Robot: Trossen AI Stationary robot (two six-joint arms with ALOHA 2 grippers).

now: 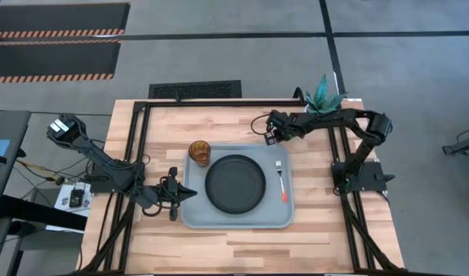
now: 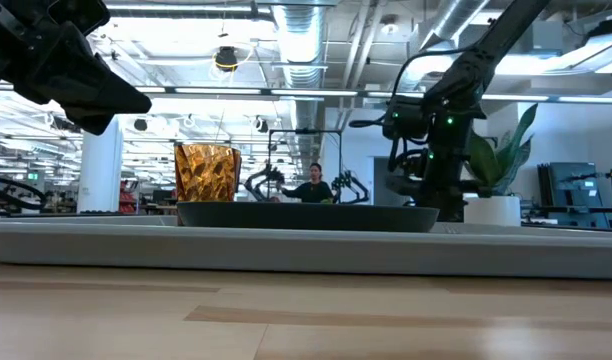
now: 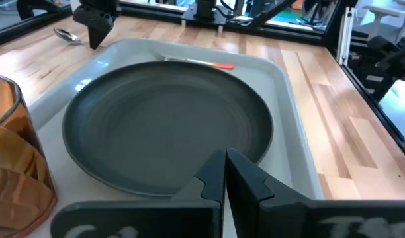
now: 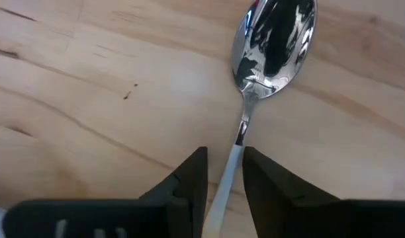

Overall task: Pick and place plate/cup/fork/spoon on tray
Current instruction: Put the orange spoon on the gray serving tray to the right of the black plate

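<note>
The grey-blue tray (image 1: 192,215) holds the black plate (image 1: 235,183), the amber cup (image 1: 200,152) at its far left corner and the fork (image 1: 281,182) along its right side. The spoon (image 4: 272,39) lies flat on the wood beyond the tray's far right corner; it also shows in the left wrist view (image 3: 69,36). My right gripper (image 4: 224,173) points down over it, slightly open, one finger on each side of the thin handle (image 4: 241,132), with a gap. My left gripper (image 3: 225,162) is shut and empty, above the tray's left rim, facing the plate.
A green plant in a white pot (image 1: 324,96) stands at the table's far edge, right behind my right arm. A black frame (image 1: 139,146) runs around the table top. Bare wood (image 1: 242,249) lies in front of the tray.
</note>
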